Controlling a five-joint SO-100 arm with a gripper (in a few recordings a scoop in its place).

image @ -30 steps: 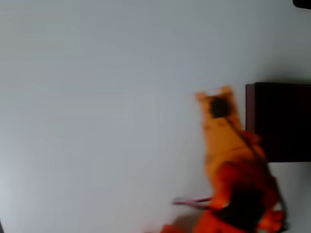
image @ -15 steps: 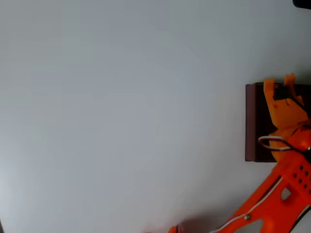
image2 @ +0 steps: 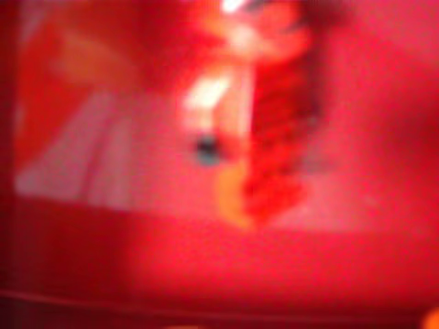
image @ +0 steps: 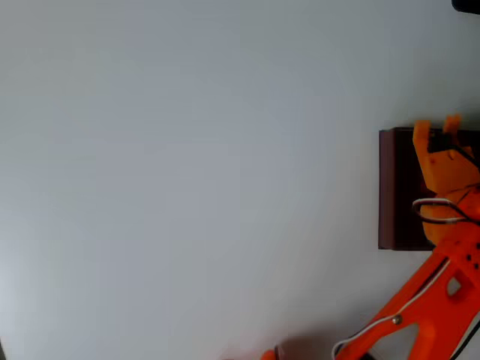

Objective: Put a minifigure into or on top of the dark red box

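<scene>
Orange gripper [image: 436, 127] sits over one dark red box [image: 391, 187].

a bare test setup, most like a lab or hobby robotics bench, though the kind of room cannot be told. the overhead view shows a plain pale grey-white tabletop [image: 187, 165] with no pattern and no clutter. an orange plastic robot arm [image: 420, 300] with exposed wiring reaches in from the tabletop's lower right corner, over a dark red box [image: 391, 187] at the right edge. a small dark object [image: 466, 4] sits at the top right corner. the wrist view is a red blur.
</scene>
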